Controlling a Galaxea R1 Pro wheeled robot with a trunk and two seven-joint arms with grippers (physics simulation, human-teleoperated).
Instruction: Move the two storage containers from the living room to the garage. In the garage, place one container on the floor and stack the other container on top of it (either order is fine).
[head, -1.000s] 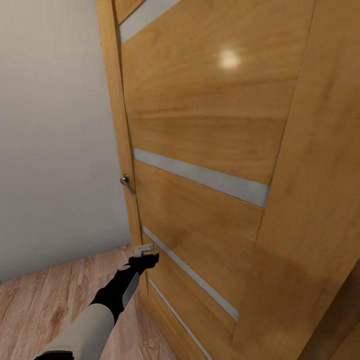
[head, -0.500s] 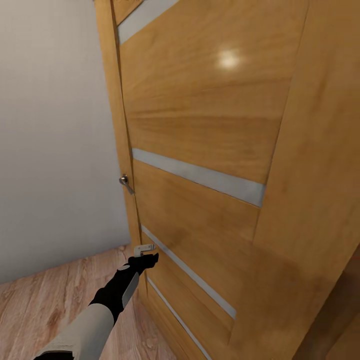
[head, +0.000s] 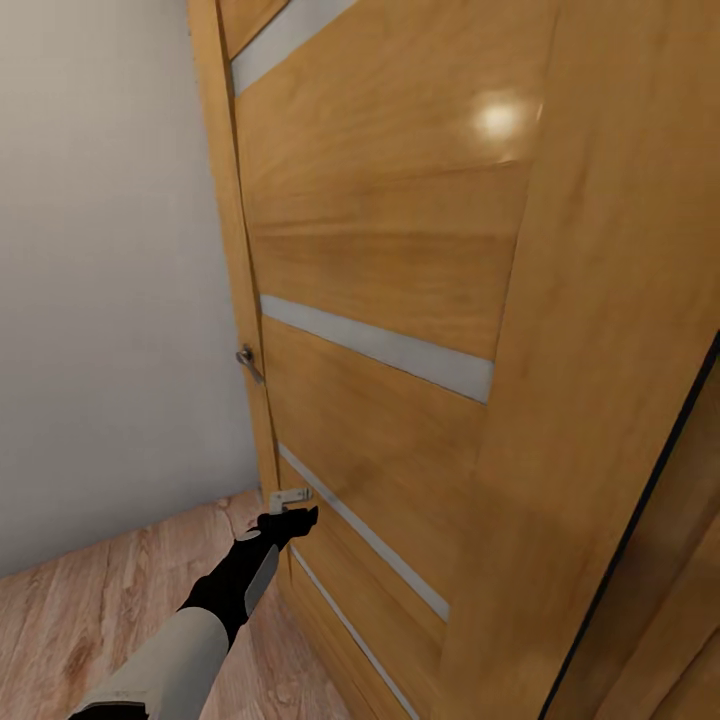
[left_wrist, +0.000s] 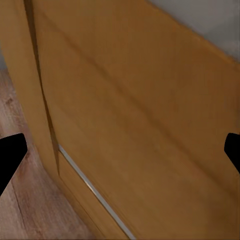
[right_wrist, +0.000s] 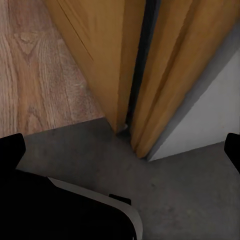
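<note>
Door right of wall

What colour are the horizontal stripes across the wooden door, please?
Pale grey stripes on the orange-brown door, clearest in the head view.

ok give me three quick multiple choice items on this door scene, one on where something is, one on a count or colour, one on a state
1. Where is the left gripper in the head view?
A. low down at the door's handle-side edge
B. on the door handle
C. flat on the floor

2. How many pale horizontal strips show on the wooden door in the head view?
A. one
B. four
C. seven

3. How do the left gripper's jaws stand in the left wrist view?
A. shut on a bin
B. wide apart, holding nothing
C. clamped on the handle

Answers: 1 A, the gripper sits near the door's lower edge, well below the door handle and above the wood floor. 2 B, one at the top, one mid-door, two lower down. 3 B, the dark fingertips sit at opposite edges with only door between them.
</note>
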